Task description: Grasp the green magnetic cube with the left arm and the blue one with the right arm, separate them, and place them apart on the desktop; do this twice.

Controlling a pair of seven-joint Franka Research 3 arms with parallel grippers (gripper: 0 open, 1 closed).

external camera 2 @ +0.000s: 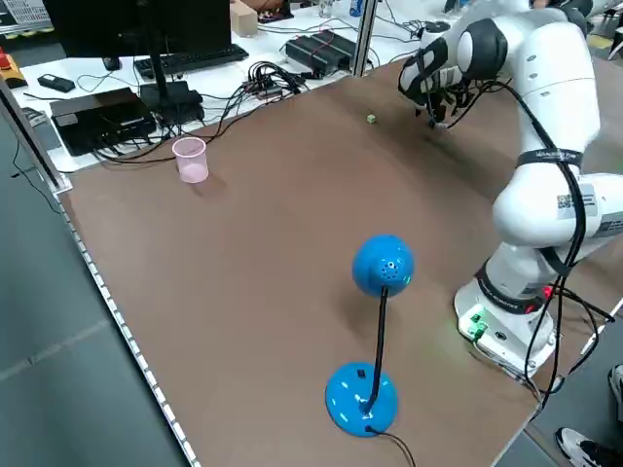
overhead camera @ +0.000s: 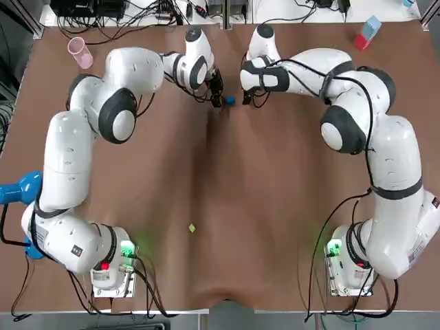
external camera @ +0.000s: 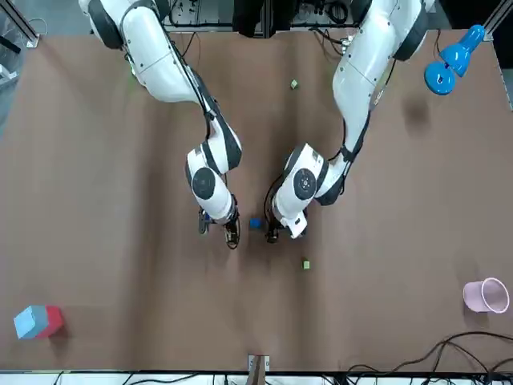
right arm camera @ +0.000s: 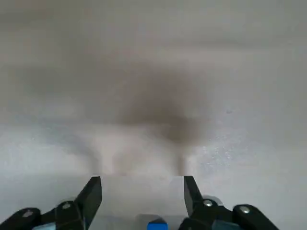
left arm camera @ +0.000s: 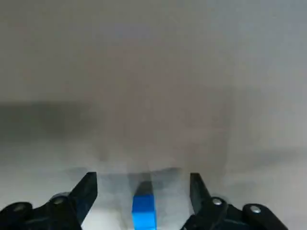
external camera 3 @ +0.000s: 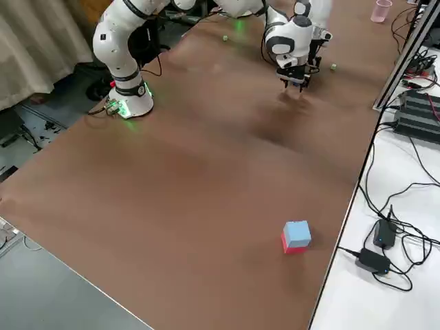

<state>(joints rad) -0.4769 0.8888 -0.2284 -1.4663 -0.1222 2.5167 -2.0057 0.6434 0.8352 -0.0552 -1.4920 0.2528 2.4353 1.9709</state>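
Overhead, left gripper (overhead camera: 217, 96): we see it low at the far middle of the table (overhead camera: 275, 206), fingers spread, nothing clamped.
Right gripper (overhead camera: 245, 97): facing it, jaws apart too.
Blue cube (overhead camera: 229, 100): on the table between both grippers; cut off in the right wrist view.
Green cube (external camera: 305, 263): near the left gripper, apart; its arm hides it from above.
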